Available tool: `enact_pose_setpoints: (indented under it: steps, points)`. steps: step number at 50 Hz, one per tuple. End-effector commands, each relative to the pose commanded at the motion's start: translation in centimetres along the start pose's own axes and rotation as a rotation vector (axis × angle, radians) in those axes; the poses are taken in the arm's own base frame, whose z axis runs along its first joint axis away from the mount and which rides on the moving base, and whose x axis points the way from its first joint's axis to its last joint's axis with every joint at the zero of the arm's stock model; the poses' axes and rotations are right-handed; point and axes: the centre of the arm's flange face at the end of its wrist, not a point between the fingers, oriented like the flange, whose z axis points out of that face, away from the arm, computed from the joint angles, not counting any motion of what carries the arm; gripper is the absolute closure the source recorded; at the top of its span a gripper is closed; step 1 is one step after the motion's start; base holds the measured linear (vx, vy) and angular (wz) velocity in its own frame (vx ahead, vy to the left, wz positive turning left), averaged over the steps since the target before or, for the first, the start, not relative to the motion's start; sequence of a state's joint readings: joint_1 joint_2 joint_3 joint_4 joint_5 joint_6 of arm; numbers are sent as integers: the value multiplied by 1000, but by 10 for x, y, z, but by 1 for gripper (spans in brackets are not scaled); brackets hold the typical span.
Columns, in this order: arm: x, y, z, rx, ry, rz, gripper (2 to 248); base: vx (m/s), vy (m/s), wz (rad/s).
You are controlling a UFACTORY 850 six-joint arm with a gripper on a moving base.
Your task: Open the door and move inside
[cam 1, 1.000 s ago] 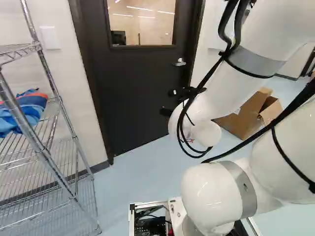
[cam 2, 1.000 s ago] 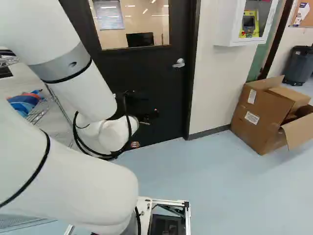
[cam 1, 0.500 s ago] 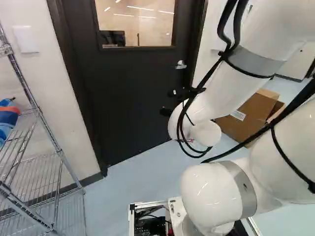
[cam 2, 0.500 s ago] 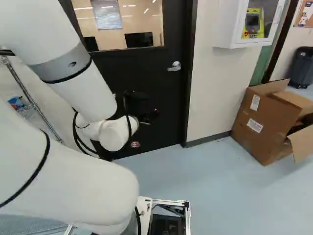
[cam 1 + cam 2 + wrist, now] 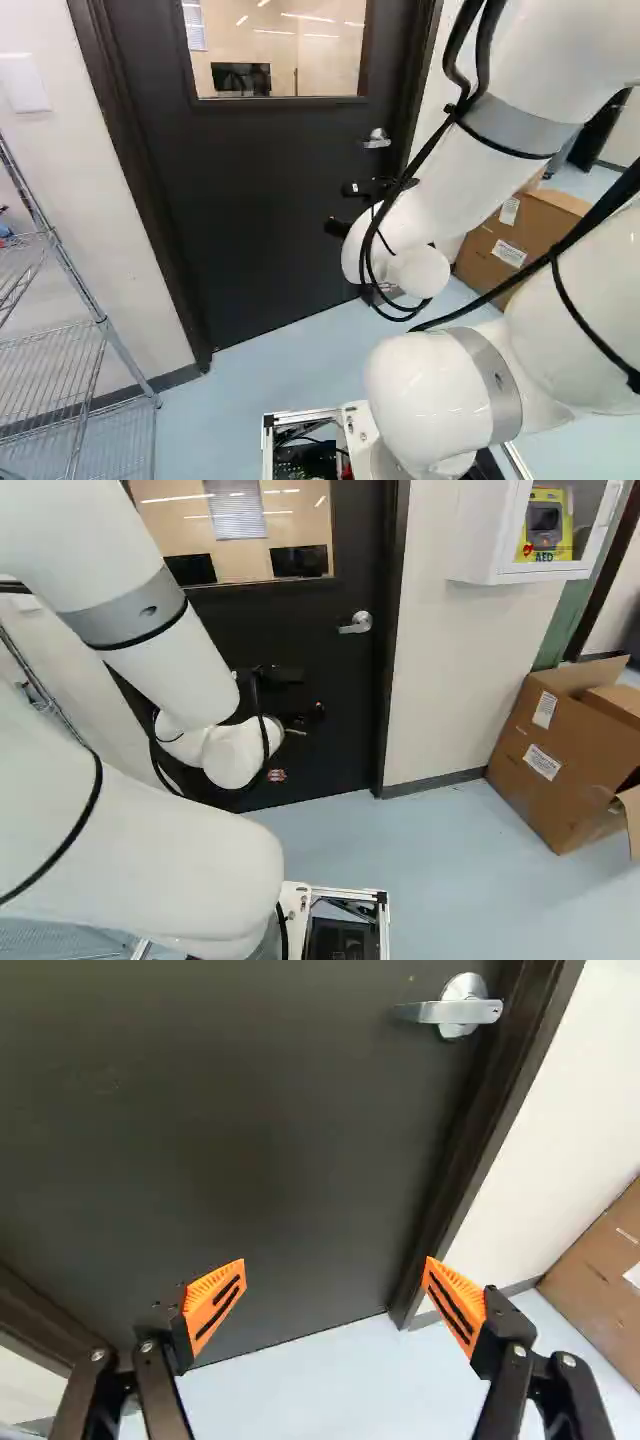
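Note:
The dark door (image 5: pixel 260 200) stands closed in its frame, a window in its upper part. Its silver lever handle (image 5: pixel 357 622) sits near the door's right edge, higher than my gripper (image 5: pixel 300 716) in the right base view. The wrist view shows the lever (image 5: pixel 460 1006) well ahead of the fingers and off towards the frame side, touched by neither. My gripper (image 5: pixel 335 1295) is open, its orange pads far apart, only door and floor visible beyond the gap. In the left base view much of the gripper is hidden behind the wrist and cables.
A wire shelf (image 5: pixel 104 325) stands left of the door. Right of it are a wall, a white cabinet (image 5: pixel 478 540) mounted high and an open cardboard box (image 5: pixel 565 760) on the floor. The door frame (image 5: pixel 480 1120) borders the handle side.
The base has moved closer to the door and turned somewhat; shelf and box have slid outward in the views. Against its lowest joint the arm keeps its pose. The door stays closed.

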State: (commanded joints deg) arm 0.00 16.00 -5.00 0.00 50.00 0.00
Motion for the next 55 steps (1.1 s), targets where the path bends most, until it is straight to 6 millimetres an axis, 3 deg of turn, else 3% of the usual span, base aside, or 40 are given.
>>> enact_pose_setpoints:
  steps: [26, 55]
  points:
    - [0, 0, 0, 0, 0, 0, 3, 171, -88, 3]
    - [6, 0, 11, 0, -6, 0, 3, 53, -17, -3]
